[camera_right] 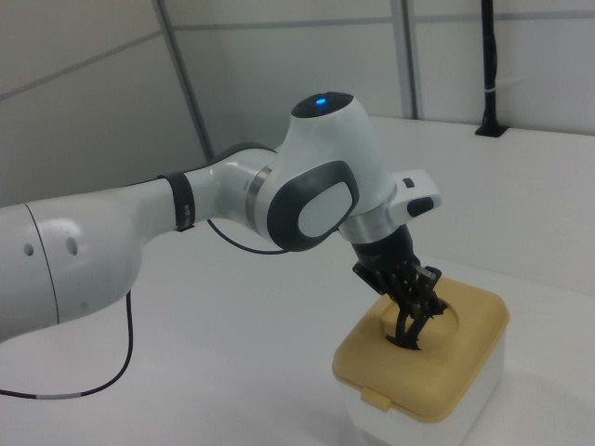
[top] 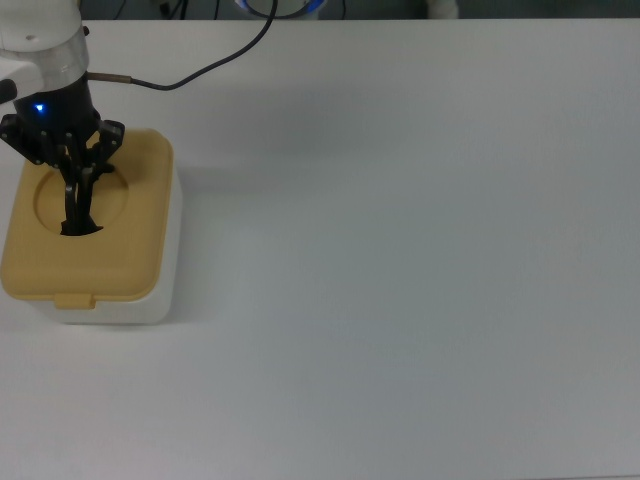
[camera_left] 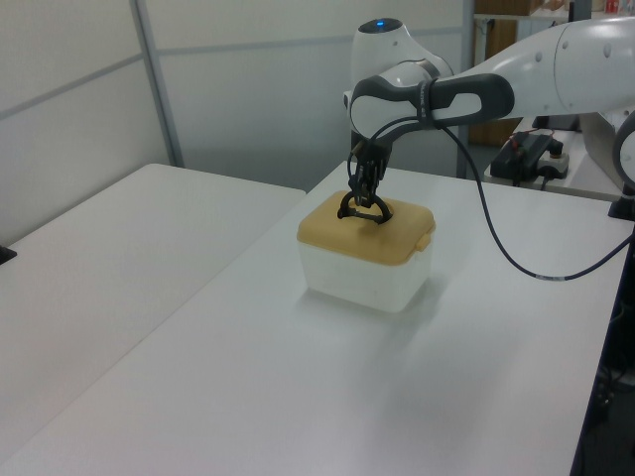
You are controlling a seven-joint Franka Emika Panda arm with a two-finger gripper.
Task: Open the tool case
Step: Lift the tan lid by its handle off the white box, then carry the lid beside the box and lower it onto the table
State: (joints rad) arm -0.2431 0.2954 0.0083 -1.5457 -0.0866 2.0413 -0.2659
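The tool case (top: pixel 120 270) is a white tub with a tan-yellow lid, standing at the top view's left edge. It also shows in the left view (camera_left: pixel 369 260) and the right view (camera_right: pixel 446 376). Its black handle (top: pixel 74 208) stands upright out of the lid's round recess. My gripper (top: pixel 78 168) comes down from above and is shut on the top of this handle (camera_left: pixel 361 206), as the right view (camera_right: pixel 418 305) confirms. The lid lies flat on the tub. Its latch tab (top: pixel 75 299) sits on the near short side.
The arm's black cable (top: pixel 205 70) trails across the white table (top: pixel 400 250) behind the case. In the left view a second white table (camera_left: pixel 119 248) stands to the left, and equipment (camera_left: pixel 531 154) sits at the back right.
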